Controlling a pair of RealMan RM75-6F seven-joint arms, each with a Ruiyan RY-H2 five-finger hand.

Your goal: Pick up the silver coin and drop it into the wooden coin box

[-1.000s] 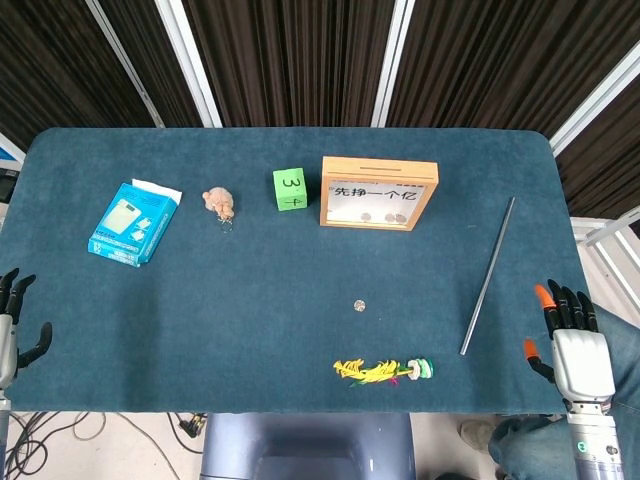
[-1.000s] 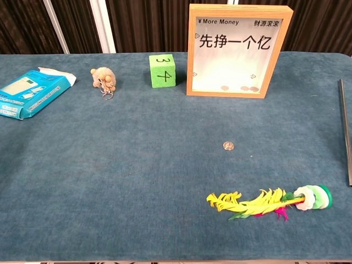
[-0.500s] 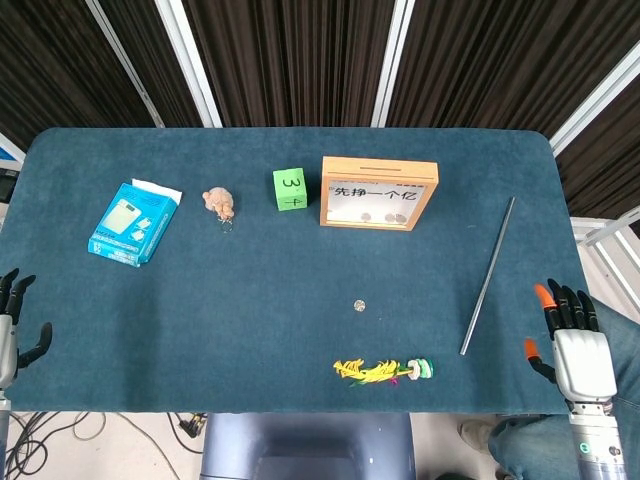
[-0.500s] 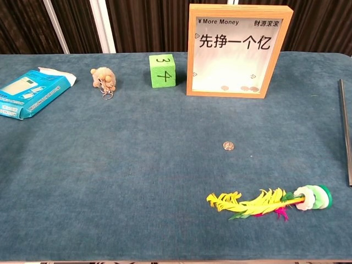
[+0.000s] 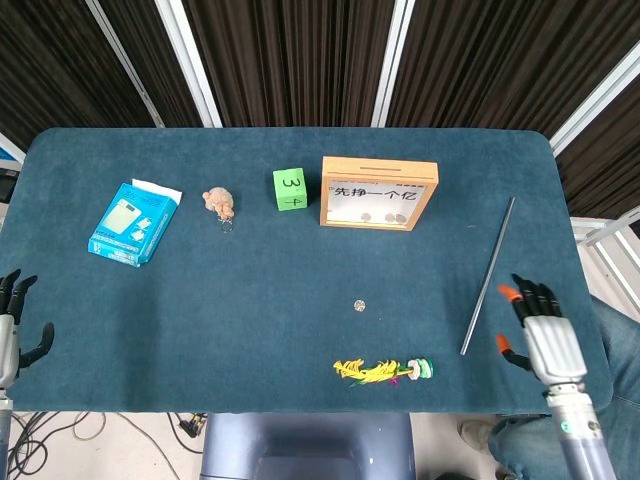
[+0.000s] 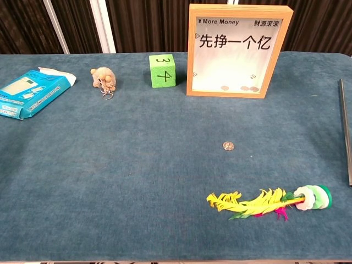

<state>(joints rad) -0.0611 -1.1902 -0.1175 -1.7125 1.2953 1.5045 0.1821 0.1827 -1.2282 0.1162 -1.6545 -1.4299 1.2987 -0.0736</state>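
Observation:
The silver coin [image 5: 360,305] [image 6: 228,146] lies flat on the blue cloth, a little right of the table's middle. The wooden coin box [image 5: 379,193] [image 6: 238,50] stands upright behind it, glass-fronted, with a few coins at its bottom. My right hand [image 5: 537,332] hovers over the table's near right corner, fingers spread and holding nothing, well to the right of the coin. At the near left edge, over the table, my left hand [image 5: 12,327] is also spread and holds nothing. Neither hand shows in the chest view.
A green number cube [image 5: 290,189] stands left of the box, with a small tan keychain toy [image 5: 219,202] and a blue packet [image 5: 133,223] further left. A thin metal rod [image 5: 488,274] lies on the right. A feathered shuttlecock [image 5: 383,371] lies near the front edge.
My right hand has moved to the left, over the table's near right corner. The left hand and all the objects stay put.

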